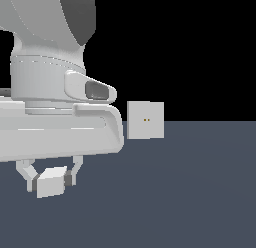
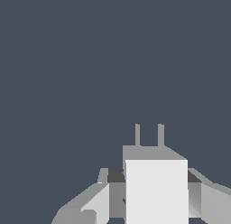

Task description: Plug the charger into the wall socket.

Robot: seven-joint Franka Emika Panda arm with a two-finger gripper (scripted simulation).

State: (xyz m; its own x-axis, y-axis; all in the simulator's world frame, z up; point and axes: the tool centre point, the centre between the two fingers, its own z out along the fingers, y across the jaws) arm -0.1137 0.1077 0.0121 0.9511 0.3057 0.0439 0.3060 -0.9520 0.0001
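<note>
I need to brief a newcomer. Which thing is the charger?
Start at the big white arm on the exterior view's left. Under it, the claw is shut on a small white block, the charger. Unlike the flat wall socket, it has two prongs.

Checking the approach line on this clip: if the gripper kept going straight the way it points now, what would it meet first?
Probably the floor. The gripper points downward, clamped on the charger, and the wrist view shows only bare floor beyond the prongs. The wall socket stands off to the side.
</note>
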